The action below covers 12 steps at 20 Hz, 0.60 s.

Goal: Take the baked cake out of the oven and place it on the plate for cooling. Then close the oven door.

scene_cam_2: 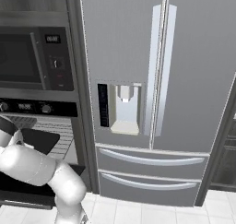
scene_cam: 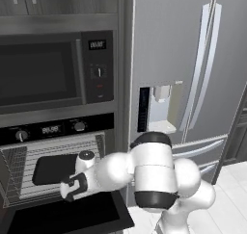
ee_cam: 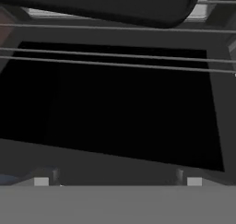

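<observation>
Oven (scene_cam: 53, 132) open: oven door (scene_cam: 67, 216) dropped flat, wire racks (scene_cam: 58, 153) exposed. Dark tray (scene_cam: 54, 168) sits on a rack inside (whatever is on it can't be made out). Arm reaches into the cavity; pincer (scene_cam: 71, 187) hangs just in front of the tray's near edge, jaws spread fully wide, holding nothing. Hand view looks down past the tray's near edge and rack wires (ee_cam: 115, 57) onto the open door. Microwave (scene_cam: 48, 71) above, fridge (scene_cam_2: 152, 89) to the right.
</observation>
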Motion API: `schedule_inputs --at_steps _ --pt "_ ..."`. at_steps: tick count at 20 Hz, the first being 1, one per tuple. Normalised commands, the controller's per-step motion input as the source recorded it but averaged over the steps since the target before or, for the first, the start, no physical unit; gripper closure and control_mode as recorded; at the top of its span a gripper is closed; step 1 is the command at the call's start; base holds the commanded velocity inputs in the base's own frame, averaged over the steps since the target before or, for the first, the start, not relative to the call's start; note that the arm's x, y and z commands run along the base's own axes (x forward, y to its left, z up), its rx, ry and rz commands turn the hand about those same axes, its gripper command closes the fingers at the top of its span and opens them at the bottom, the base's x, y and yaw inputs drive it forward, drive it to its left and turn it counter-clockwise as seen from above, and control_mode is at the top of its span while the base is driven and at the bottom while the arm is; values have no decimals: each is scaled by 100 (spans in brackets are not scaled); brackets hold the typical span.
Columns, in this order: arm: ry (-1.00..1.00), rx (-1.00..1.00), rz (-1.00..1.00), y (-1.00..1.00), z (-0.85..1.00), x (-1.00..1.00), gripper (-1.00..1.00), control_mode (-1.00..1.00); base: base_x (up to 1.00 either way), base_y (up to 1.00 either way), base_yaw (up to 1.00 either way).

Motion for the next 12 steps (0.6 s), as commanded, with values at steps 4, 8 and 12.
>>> schedule_inputs --at_steps 4,8,12 --pt "13 0 0 21 -20 30 -100 -100 0 0 0" --pt "8 0 0 32 -28 18 -100 -100 0 0 0" --pt "0 -3 0 39 -27 18 -100 -100 0 0 0"
